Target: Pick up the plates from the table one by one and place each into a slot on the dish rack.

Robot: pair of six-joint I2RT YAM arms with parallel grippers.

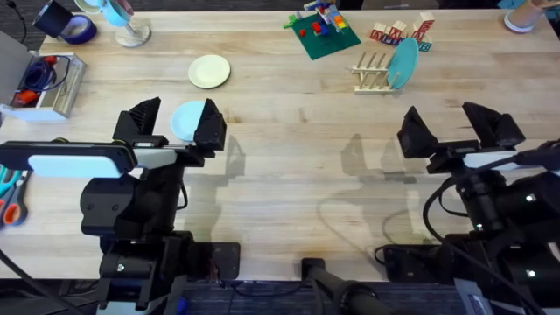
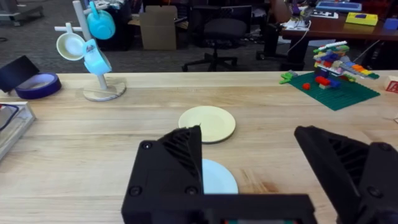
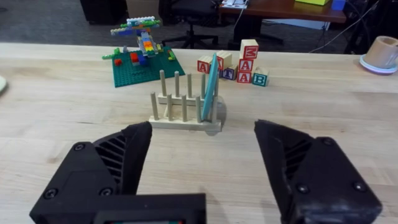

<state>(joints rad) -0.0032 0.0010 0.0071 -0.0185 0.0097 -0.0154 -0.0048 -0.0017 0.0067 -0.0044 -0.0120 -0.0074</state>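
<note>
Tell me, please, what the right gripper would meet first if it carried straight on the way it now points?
Most likely the dish rack, which stands dead ahead of the open right gripper with bare table between; the teal plate already stands in it. Depth is hard to judge.

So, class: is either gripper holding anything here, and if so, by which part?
Nothing is held. The left gripper is open above the light blue plate, and the right gripper is open over bare table.
</note>
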